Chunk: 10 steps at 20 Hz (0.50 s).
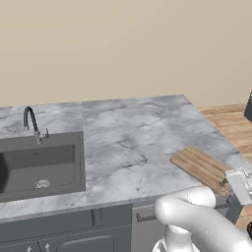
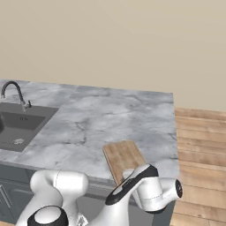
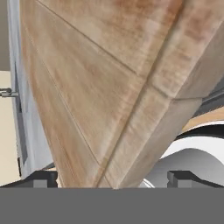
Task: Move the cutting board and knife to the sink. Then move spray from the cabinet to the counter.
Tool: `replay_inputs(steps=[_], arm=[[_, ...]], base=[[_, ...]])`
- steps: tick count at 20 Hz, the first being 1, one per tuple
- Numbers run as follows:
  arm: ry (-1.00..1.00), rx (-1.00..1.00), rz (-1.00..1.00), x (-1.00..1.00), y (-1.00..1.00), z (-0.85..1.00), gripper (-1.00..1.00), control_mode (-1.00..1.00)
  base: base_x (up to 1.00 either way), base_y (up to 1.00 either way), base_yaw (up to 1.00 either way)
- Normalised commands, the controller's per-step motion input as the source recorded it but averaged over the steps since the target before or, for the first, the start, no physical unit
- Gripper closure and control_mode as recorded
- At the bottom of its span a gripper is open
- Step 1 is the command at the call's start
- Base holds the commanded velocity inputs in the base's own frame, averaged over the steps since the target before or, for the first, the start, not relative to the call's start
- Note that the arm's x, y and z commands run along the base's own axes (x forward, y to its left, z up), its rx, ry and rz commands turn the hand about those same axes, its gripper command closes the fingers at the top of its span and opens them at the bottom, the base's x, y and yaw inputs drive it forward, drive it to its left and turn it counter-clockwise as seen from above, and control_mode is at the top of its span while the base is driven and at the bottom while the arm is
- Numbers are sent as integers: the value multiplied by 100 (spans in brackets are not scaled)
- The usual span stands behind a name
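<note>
- The claw (image 3: pixel 112 178) stood wide open, its two fingertips (image 3: pixel 43 178) on either side of the board's (image 3: pixel 100 87) near corner; contact could not be told.
- The board (image 2: pixel 124 160) lay flat on the counter (image 2: pixel 119 119) at its front right edge.
- The sink (image 1: pixel 42 165) sat well apart, far left.

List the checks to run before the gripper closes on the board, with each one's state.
1. Gripper open: ok, fingertips stand wide apart.
2. Board between the fingertips: ok, its near corner sits in the gap in the hand view.
3. Board lying flat on the counter, at the front right edge: ok.
4. Sink free to receive it: ok, basin looks bare around the drain.
5. Faucet out of the drop path: ok, it stands behind the basin.
6. Knife located: cannot tell.
</note>
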Motion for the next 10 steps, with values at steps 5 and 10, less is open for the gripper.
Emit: replay_inputs(steps=[5, 10], arm=[[0, 0, 0, 0, 18, 0, -100, -100], [0, 0, 0, 0, 1, 0, 100, -100]], base=[[0, 0, 0], [0, 0, 0]])
